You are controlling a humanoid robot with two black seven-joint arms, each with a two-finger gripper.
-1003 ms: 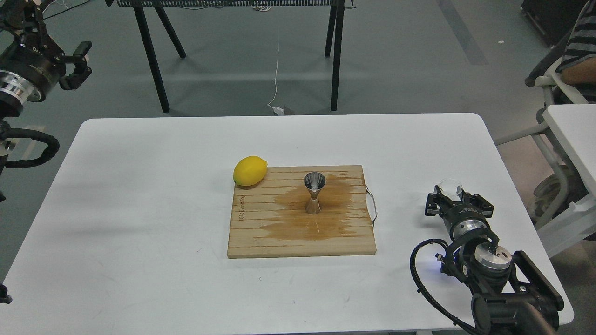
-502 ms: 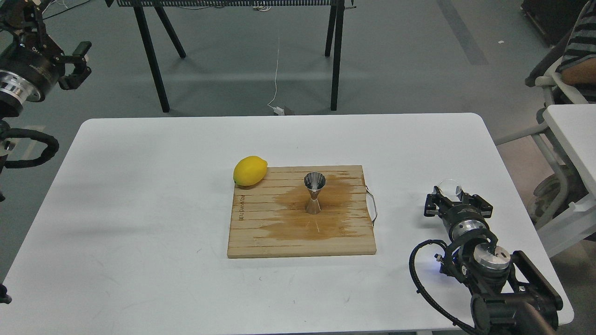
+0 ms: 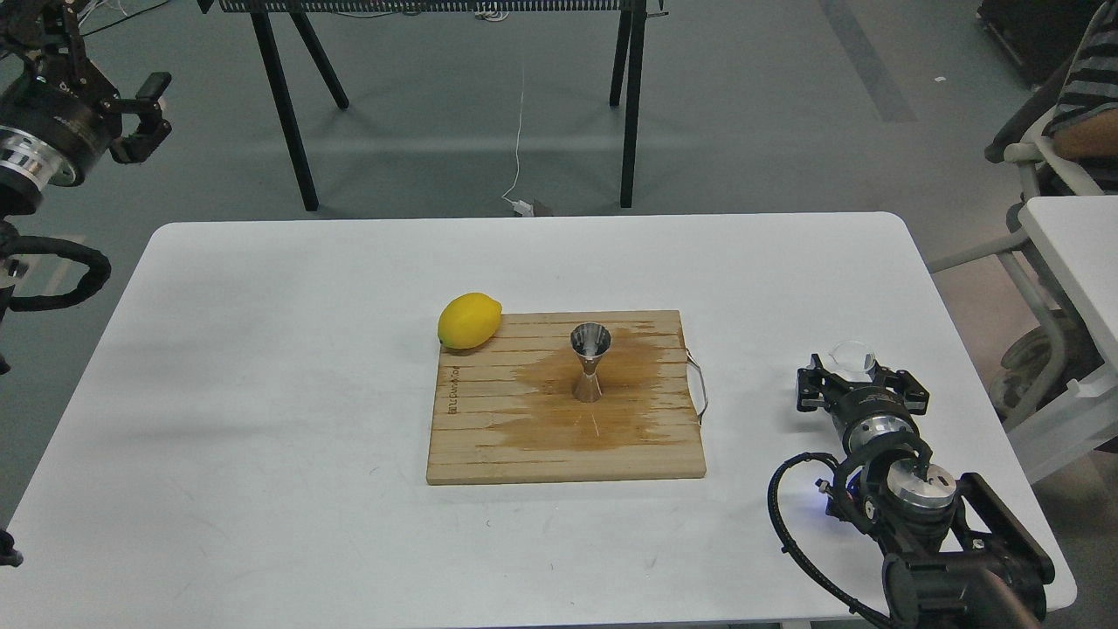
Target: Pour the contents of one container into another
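Observation:
The clear glass cup [image 3: 853,355] is low over the table's right side, just past the far end of my right gripper [image 3: 858,374]. That gripper is seen from behind and appears shut on the cup. The steel jigger [image 3: 590,362] stands upright in the middle of the wooden board [image 3: 489,445], on a wet brown stain, well to the left of the cup. My left gripper [image 3: 144,114] hangs open and holding nothing at the far left, above the floor beyond the table.
A lemon [image 3: 469,321] lies at the board's back left corner. The board has a wire handle [image 3: 699,384] on its right side. Black table legs [image 3: 288,114] stand behind the white table [image 3: 262,349]. A seated person [image 3: 1083,96] and another table are at the right.
My right gripper and the cup have hardly moved. My left gripper has hardly moved. The jigger, the lemon and the board have not moved.

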